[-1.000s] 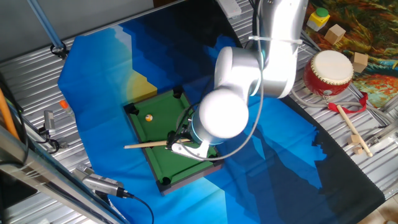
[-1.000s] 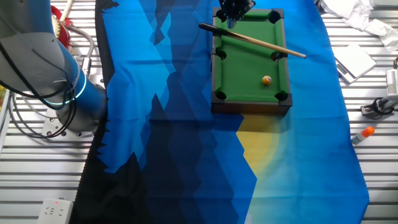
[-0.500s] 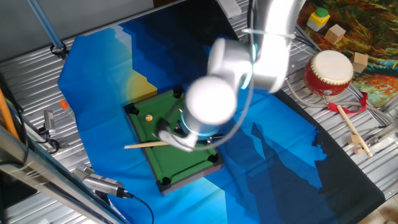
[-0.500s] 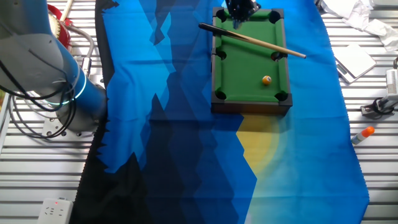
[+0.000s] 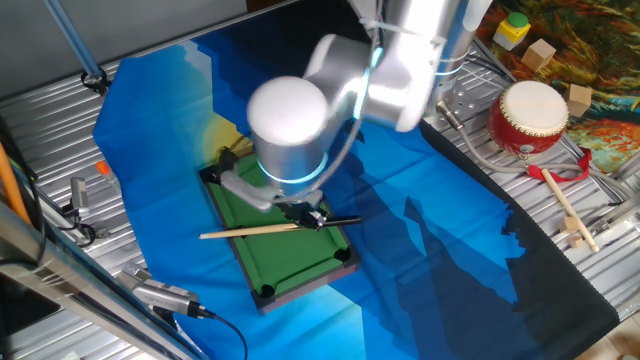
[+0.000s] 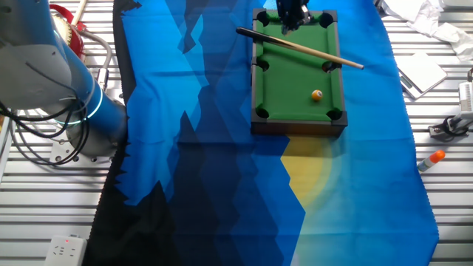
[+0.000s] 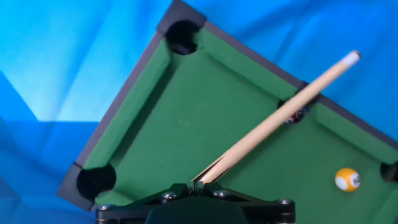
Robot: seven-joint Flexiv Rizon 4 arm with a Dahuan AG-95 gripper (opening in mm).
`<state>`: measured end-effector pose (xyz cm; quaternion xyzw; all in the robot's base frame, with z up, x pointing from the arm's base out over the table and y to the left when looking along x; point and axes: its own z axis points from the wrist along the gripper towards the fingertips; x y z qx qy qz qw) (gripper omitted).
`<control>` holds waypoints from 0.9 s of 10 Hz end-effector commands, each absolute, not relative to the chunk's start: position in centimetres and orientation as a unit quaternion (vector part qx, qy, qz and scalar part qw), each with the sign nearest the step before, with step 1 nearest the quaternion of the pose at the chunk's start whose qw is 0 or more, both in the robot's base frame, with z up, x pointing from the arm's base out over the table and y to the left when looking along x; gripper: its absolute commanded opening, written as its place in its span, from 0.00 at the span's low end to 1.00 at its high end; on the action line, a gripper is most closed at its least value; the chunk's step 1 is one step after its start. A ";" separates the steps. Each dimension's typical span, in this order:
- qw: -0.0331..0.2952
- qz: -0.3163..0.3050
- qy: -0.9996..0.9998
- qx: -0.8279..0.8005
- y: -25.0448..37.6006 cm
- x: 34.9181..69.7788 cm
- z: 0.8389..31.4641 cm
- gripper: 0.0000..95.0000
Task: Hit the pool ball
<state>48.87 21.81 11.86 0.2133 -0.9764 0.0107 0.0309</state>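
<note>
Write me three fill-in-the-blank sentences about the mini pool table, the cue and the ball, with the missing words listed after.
1. The felt of the mini pool table is ____ in colour.
2. The gripper is shut on the butt end of the wooden ____.
3. In the hand view, the pool ball lies ____ of the cue stick, not touching it.

Missing words: green; cue stick; right
</note>
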 end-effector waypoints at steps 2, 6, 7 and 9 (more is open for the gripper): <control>0.030 0.009 -0.985 0.170 21.7 49.2 12.0 0.00; 0.030 0.010 -0.987 0.160 21.7 49.2 12.0 0.00; 0.033 0.018 -0.986 0.165 21.7 49.3 11.9 0.00; 0.034 0.014 -0.984 0.177 21.7 49.3 11.9 0.00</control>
